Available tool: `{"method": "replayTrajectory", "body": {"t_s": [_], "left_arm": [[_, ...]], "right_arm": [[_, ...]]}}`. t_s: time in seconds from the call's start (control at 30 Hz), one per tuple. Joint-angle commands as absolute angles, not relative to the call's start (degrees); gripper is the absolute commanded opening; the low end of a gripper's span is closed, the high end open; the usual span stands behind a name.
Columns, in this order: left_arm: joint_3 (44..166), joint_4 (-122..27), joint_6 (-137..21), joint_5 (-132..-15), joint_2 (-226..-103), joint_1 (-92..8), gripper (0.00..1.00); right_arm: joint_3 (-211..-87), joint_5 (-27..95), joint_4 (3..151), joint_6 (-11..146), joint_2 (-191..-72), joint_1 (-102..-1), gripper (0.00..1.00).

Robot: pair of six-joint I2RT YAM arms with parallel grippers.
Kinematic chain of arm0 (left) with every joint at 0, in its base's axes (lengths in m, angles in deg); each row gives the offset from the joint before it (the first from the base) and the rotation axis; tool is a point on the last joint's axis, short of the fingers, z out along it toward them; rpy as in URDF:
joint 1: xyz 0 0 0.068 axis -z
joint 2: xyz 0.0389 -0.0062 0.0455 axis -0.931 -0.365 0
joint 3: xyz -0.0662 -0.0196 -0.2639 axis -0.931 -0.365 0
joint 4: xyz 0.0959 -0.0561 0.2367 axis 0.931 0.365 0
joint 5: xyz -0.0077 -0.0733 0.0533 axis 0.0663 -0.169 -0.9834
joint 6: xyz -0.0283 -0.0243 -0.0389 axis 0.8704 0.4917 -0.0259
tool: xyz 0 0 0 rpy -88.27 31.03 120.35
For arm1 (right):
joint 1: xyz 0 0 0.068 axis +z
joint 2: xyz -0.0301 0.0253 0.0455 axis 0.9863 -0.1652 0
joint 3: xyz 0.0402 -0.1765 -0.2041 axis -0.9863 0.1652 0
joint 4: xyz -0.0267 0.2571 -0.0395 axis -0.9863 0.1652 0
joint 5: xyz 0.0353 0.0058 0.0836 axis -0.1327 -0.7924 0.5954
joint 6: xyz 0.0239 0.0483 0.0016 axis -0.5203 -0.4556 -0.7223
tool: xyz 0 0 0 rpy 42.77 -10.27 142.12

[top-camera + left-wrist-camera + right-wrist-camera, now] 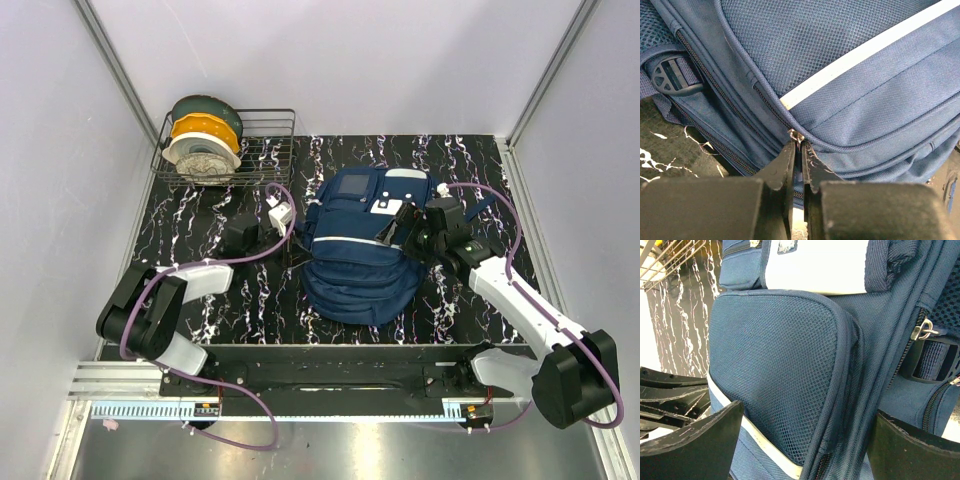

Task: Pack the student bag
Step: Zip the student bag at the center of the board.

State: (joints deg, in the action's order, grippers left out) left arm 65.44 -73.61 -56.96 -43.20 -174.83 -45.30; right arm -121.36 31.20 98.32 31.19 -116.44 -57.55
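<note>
Near edge: both arm bases on the rail, L arm bending in from the left, R arm from the right, purple cables looped off each.

L fingers (799, 146) are clenched almost flat together on a small metal zip pull (796, 135). The pull sits right at the fingertips, on the bag's L side, just below where the white zip stripe (870, 50) ends. A dark plastic buckle (675, 75) on a strap lies further along the same side, w/ black marbled table (670, 145) showing under it.

The student bag (355, 250) lies flat mid-table, a bit right of centre, between the two arms. Its rounded end faces near and its white-patched pockets sit at the far end. Navy fabric, stripe running across the middle.

R fingers (807, 412) are released, spread wide, straddling the bag's R-hand side around the mesh side pocket (775, 375). Fabric fills the gap between them; can't tell if either pad actually touches. Beyond the pocket in the R wrist view: a white patch (815, 270), and off to the right a 2nd metal zipper tab (922, 330) above a strap clip (930, 360).

Far L corner of the table: a wire basket (275, 130), well apart from the bag. It holds four round dishes (205, 140) stood on edge, leaning together: one dark green, one orange, one white, one speckled. Plain pale walls enclose the table on three sides.
</note>
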Motion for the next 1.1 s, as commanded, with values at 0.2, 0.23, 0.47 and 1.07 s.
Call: {"method": "replayTrajectory", "body": {"t_s": [0.2, 0.23, 0.47, 1.07], "left_arm": [[75.14, -59.36, -59.21, -43.67, -169.92, -44.95, 0.00], [76.03, -55.42, -59.56, -43.67, -168.79, -44.86, 0.00], [82.10, -42.21, -58.96, -43.06, -164.91, -44.33, 0.00], [85.96, -45.81, -41.45, -53.42, -164.12, -24.47, 0.00]], "right_arm": [[-121.49, 34.85, 92.93, 29.89, -115.24, -57.02, 1.00], [-121.58, 34.93, 92.93, 29.89, -115.24, -56.85, 1.00], [-120.26, 35.81, 89.68, 27.35, -116.38, -56.93, 1.00], [-114.46, 30.89, 85.19, 19.87, -115.06, -54.21, 0.99]]}}
